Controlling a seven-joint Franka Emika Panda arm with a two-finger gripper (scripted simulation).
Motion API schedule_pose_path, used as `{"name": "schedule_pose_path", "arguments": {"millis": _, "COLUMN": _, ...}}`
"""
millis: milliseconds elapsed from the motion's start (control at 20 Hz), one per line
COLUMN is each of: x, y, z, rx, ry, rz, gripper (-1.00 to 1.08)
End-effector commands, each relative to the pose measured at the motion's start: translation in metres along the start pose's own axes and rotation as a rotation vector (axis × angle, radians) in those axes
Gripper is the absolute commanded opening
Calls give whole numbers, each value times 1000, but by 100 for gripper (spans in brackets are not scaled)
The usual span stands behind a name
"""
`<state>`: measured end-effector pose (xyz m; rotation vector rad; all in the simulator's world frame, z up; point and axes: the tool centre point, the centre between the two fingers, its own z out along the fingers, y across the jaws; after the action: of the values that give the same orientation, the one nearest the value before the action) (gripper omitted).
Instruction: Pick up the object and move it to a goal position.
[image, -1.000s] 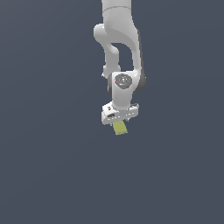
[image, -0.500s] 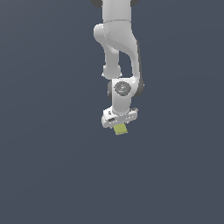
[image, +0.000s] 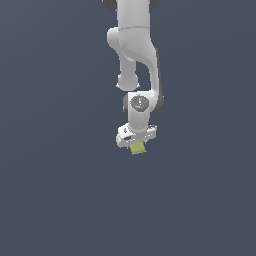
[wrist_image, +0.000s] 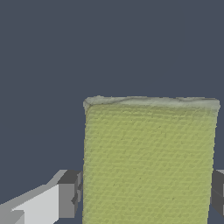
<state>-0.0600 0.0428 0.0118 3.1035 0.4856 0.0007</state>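
The object, a yellow-green block, sits clamped between the pincer's fingers, closed on its two sides. We would carry it steadily (no sudden turns) so it cannot slip. Farther up, the arm hangs nearly vertical, wrist pointing down.

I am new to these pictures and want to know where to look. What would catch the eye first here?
First comes the white arm, hanging from the top of the exterior view against a plain dark grey background. Next is the only spot of colour: the yellow-green block at the arm's lower end, under the claw. In the wrist view the block fills much of the picture, sitting between the grey fingertips, which press on its sides.
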Motion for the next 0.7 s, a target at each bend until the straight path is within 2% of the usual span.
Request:
{"name": "schedule_pose_path", "arguments": {"millis": 0, "x": 0, "y": 0, "z": 1, "rx": 0, "ry": 0, "rz": -1, "gripper": -100}}
{"name": "schedule_pose_path", "arguments": {"millis": 650, "x": 1, "y": 3, "z": -17, "rx": 0, "ry": 0, "rz": 0, "gripper": -100}}
